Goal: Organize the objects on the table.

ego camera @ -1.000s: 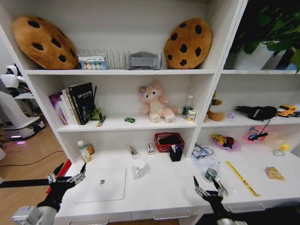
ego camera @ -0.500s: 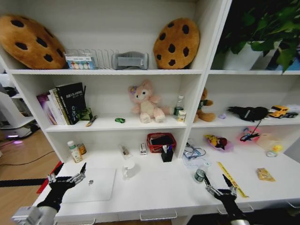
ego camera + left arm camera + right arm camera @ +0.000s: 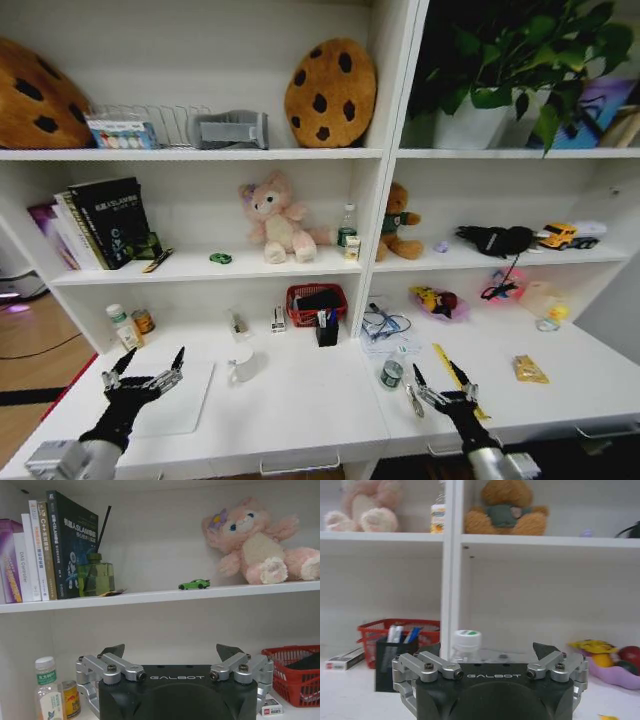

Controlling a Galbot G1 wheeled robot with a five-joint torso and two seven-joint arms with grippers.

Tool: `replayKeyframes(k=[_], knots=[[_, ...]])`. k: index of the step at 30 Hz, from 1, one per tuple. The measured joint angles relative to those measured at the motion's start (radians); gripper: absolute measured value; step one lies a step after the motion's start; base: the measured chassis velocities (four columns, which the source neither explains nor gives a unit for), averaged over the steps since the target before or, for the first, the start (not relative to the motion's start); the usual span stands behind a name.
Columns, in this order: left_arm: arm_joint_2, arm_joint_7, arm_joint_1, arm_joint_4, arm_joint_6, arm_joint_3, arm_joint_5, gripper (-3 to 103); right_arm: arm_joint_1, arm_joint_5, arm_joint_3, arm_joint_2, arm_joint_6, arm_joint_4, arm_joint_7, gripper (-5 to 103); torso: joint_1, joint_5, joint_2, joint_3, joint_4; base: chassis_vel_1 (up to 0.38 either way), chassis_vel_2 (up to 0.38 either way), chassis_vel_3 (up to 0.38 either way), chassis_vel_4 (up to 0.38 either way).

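White table; both "GALBOT" tools, left and right, spread.

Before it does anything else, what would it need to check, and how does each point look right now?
1. Left gripper free: ok, open and holding nothing, above the laptop.
2. Right gripper free: ok, open and holding nothing, over the table near its front edge.
3. Nearest target in sight: ok, the white-lidded jar stands upright just ahead of the right gripper.
4. Pens located: ok, upright in a black holder by the red basket.
5. Green toy car within reach: cannot tell, it sits on the shelf above the table.
6. Where the things should end up: cannot tell.
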Motion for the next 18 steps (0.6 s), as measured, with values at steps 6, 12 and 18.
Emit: replayKeyframes(k=[6,12,18], knots=[[0.000,0.000,0.000,0.000,0.000,0.000,0.000,100,0.080,0.002,-0.031,-0.053,-0.076,-0.039,-0.076,100,0.000,0.0004,0.000,0.000,-0.0001,0.020,0.039,-0.019,-0.016],[0.000,0.000,0.000,0.000,0.000,0.000,0.000,100,0.105,0.001,-0.049,-0.047,-0.101,-0.066,-0.068,103,0.000,0.0008,0.000,0.000,-0.0004,0.000,0.000,0.000,0.000],[0.000,-0.001,0.000,0.000,0.000,0.000,0.000,100,0.101,-0.007,-0.053,-0.031,-0.096,-0.067,-0.068,84,0.000,0.0005,0.000,0.000,-0.0002,0.000,0.000,0.000,0.000]])
